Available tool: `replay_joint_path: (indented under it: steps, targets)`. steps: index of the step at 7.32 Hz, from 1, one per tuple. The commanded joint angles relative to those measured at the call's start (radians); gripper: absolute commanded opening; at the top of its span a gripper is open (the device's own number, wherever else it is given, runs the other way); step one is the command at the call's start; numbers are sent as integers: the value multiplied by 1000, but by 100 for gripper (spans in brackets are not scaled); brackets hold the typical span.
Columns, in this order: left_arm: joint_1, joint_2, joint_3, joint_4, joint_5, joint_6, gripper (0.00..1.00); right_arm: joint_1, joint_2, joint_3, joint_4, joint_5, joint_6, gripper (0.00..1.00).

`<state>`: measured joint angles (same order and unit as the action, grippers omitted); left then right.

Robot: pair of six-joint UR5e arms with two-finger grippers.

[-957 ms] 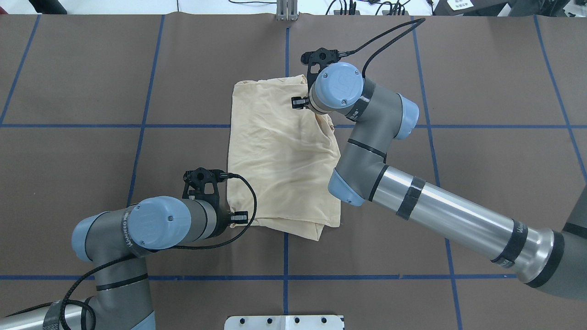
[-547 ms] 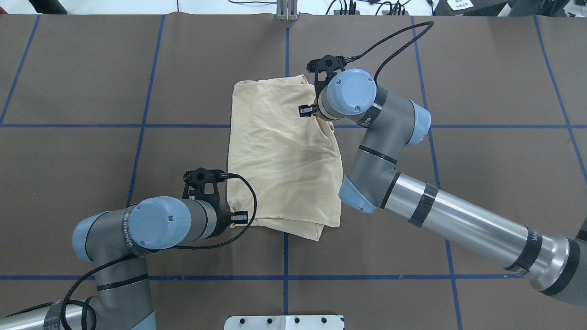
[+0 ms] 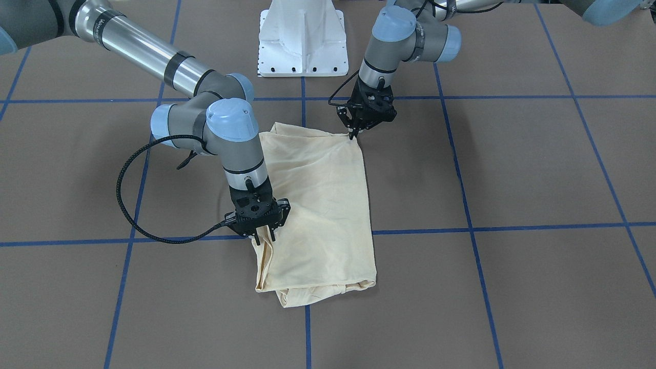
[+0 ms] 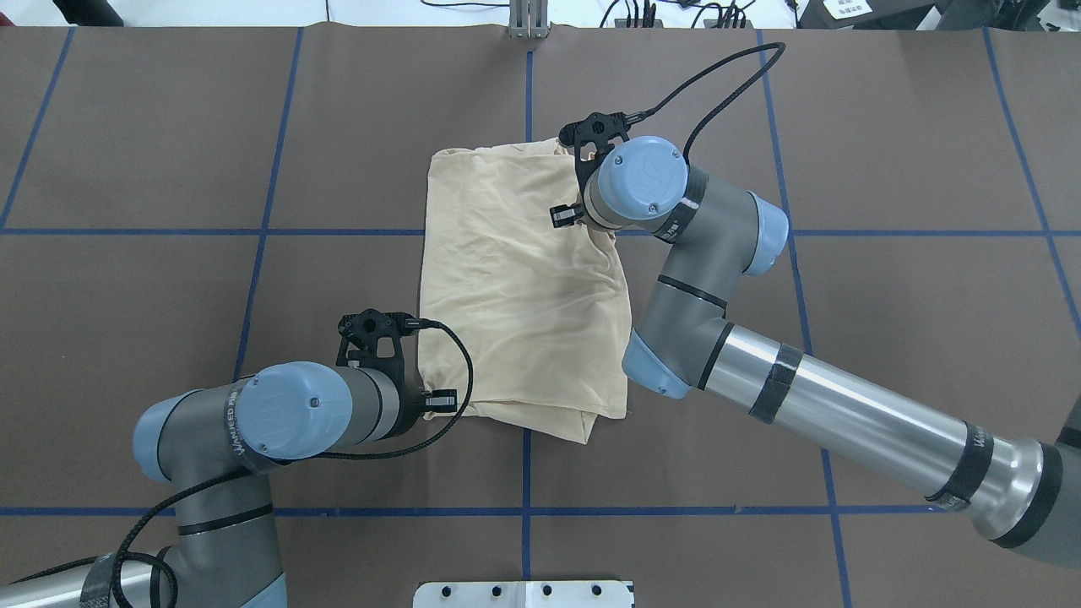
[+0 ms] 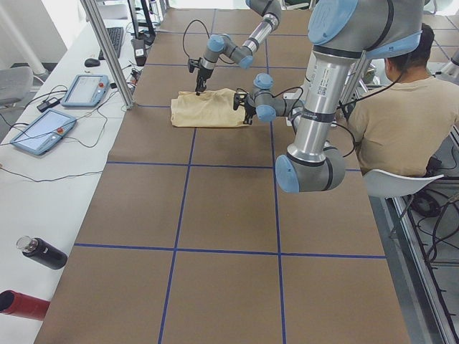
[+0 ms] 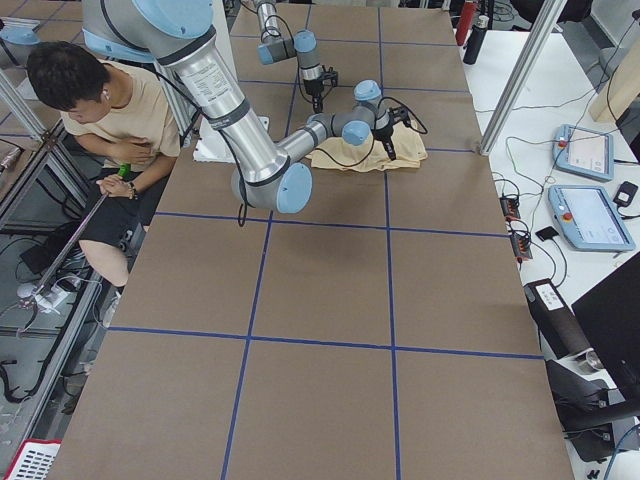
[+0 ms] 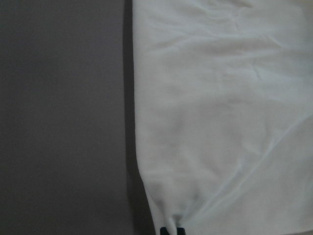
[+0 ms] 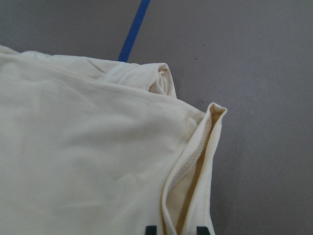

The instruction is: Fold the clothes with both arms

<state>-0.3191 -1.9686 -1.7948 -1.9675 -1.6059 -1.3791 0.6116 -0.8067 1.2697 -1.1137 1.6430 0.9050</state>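
Observation:
The pale cream-yellow shirt (image 4: 515, 279) lies folded into a rough rectangle in the middle of the brown table (image 4: 169, 152), also in the front view (image 3: 323, 205). Its print and neck label are hidden. My left gripper (image 3: 353, 134) pinches the shirt's near-left corner; the left wrist view shows cloth (image 7: 220, 122) gathered at the fingertips (image 7: 172, 230). My right gripper (image 3: 264, 238) is closing around the far-right edge but not yet holding it; the right wrist view shows a hem fold (image 8: 195, 161) standing between its fingertips (image 8: 151, 228). In the overhead view both grippers are under their wrists.
The white pedestal base (image 3: 302, 36) stands at the robot's side of the table. Blue tape lines (image 4: 525, 473) mark a grid. A seated operator (image 5: 401, 129) is beside the table. Tablets (image 5: 43, 129) and bottles (image 5: 43, 254) lie on the side bench.
My right arm has shifted a little to the right and toward the robot. The left arm has not moved.

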Motion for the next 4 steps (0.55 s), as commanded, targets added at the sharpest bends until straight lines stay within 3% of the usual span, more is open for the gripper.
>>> replay_joint_path:
  steps: [1,2,4]
  targets:
    - [0,0,0,-1,0,0,0,-6,-3,0,0,-2,-17,15]
    - [0,0,0,-1,0,0,0,-6,-3,3,0,0,-18,0]
    - [0,0,2,-1,0,2,0,-1,-5,10,2,0,-18,0]
